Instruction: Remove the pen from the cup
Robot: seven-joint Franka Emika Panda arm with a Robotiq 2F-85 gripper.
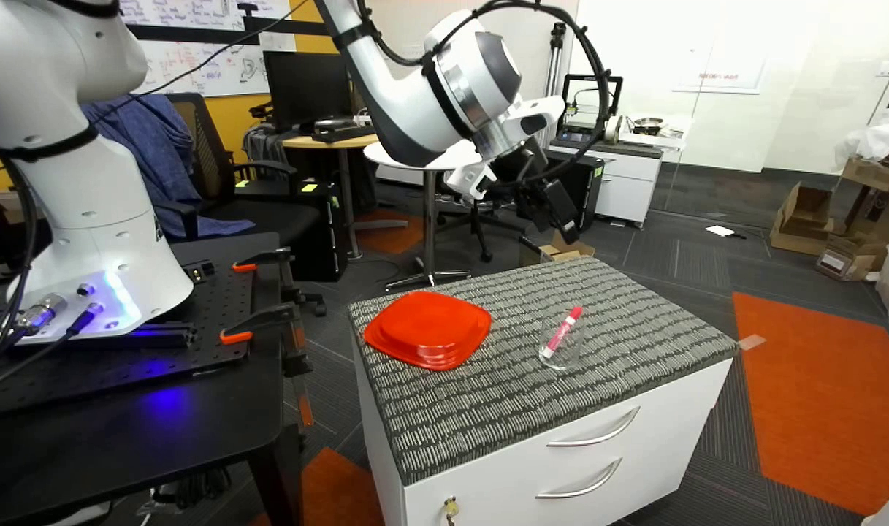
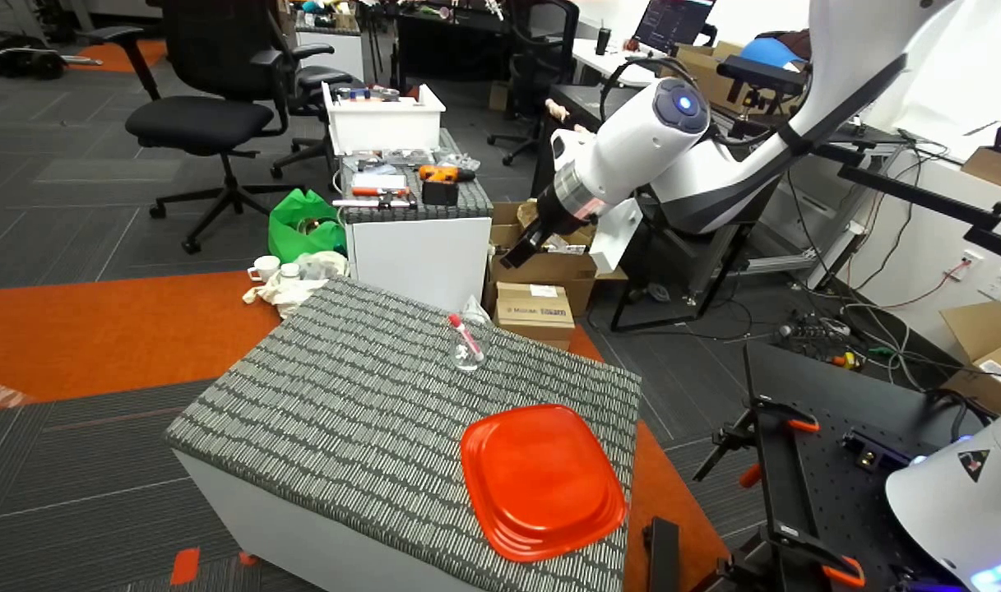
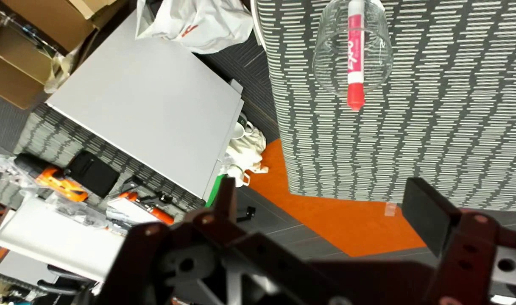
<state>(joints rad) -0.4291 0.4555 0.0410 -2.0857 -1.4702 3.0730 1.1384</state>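
In the wrist view, the pen (image 3: pixel 355 55) leans inside the clear cup (image 3: pixel 375 55), upper right of the frame, well apart from the hand (image 3: pixel 321 190), which is spread wide across the lower half.

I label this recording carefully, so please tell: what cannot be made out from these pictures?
Wrist view: the end of the pen inside the cup, cut off by the top edge.
Wrist view: the fine print beside the pen's EXPO, too small.
Both exterior views: anything under the red dish, hidden by the dish itself.
In an exterior view: the writing on the whiteboard, too small.
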